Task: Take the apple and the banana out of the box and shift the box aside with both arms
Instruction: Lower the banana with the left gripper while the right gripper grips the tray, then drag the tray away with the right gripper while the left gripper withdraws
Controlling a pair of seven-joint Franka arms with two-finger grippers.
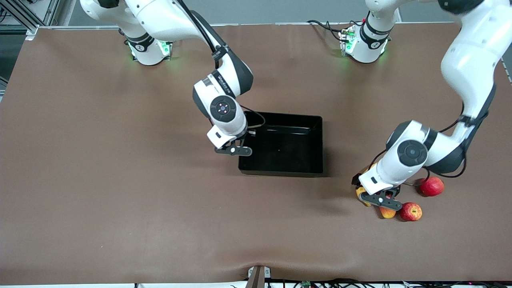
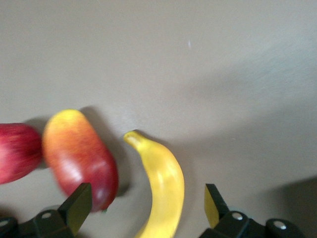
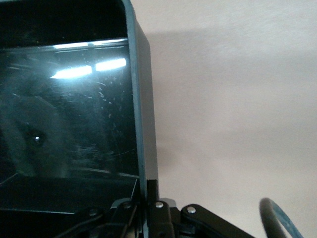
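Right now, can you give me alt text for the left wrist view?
The open left gripper straddles a yellow banana lying on the brown table. Beside the banana lies a red-yellow mango-like fruit, with a red apple at the frame's edge.

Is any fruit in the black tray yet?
No: in the front view the black tray holds nothing, and the banana lies on the table between the open left gripper fingers.

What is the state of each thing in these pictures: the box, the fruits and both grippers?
Box: upright on the table, nothing in it.
Right gripper: shut on the box wall.
Left gripper: open, over the banana.
Banana: lying on the table between the open fingers, not gripped.
Mango-like fruit: lying beside the banana.
Two red apples: resting on the table near the left gripper.
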